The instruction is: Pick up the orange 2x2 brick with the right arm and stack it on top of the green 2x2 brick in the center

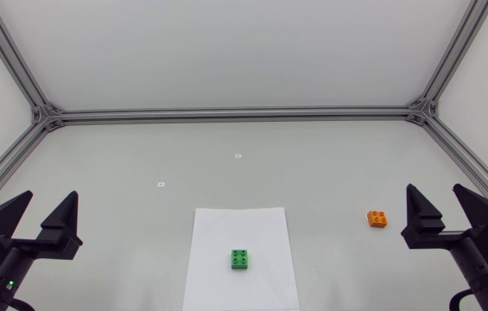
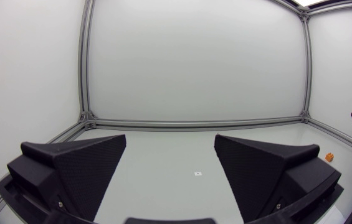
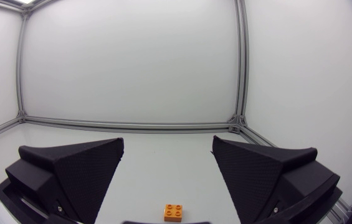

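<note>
Orange brick (image 1: 377,218) sits on the desk (image 1: 313,164) just ahead of the right pincer (image 1: 436,197), whose fingers stand apart, gripping nothing. Well apart from it, the green brick (image 1: 241,258) rests on a white paper sheet (image 1: 218,233) at the centre. The left pincer (image 1: 50,200) is likewise spread wide.

One orange brick (image 1: 377,218) at right, one green brick (image 1: 240,258) lower centre, one white sheet (image 1: 218,233), two small markers (image 1: 238,155) above centre, two pairs of jaws at lower corners
</note>
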Tool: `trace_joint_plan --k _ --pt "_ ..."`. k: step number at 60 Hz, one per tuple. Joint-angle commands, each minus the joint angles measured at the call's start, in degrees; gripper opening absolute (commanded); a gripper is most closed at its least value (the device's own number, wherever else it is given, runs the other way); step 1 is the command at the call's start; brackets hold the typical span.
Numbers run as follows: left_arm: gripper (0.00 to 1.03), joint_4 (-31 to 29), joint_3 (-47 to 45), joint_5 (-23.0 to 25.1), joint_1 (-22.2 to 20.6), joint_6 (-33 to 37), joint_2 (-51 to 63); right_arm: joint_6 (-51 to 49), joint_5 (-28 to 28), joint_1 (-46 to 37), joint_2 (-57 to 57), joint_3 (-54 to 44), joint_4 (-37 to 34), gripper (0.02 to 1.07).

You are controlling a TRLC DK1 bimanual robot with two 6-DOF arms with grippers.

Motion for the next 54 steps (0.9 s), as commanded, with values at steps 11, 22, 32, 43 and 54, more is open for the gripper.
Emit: trace_joint_plan --k 11,22,32,43,54 --pt "0.99 -0.8 -2.3 0.2 0.1 0.8 -0.5 -0.2 -0.3 0.5 -0.7 -1.4 0.1 1.03" --pt "0.99 -0.8 -2.3 0.2 0.1 0.8 -0.5 -0.1 -0.3 1.1 -0.7 -0.2 1.0 1.03" --pt "0.99 -0.8 -2.3 0.3 0.1 0.8 -0.5 -0.1 -0.1 1.5 -0.5 3.0 1.0 1.03" --pt "0.99 -0.8 -2.3 0.2 0.1 0.8 -0.5 -0.1 0.4 1.4 2.3 7.2 1.0 1.03" --pt "0.99 -0.8 -2.3 0.2 0.1 0.8 -0.5 -0.1 0.5 1.4 13.8 13.9 0.5 1.03"
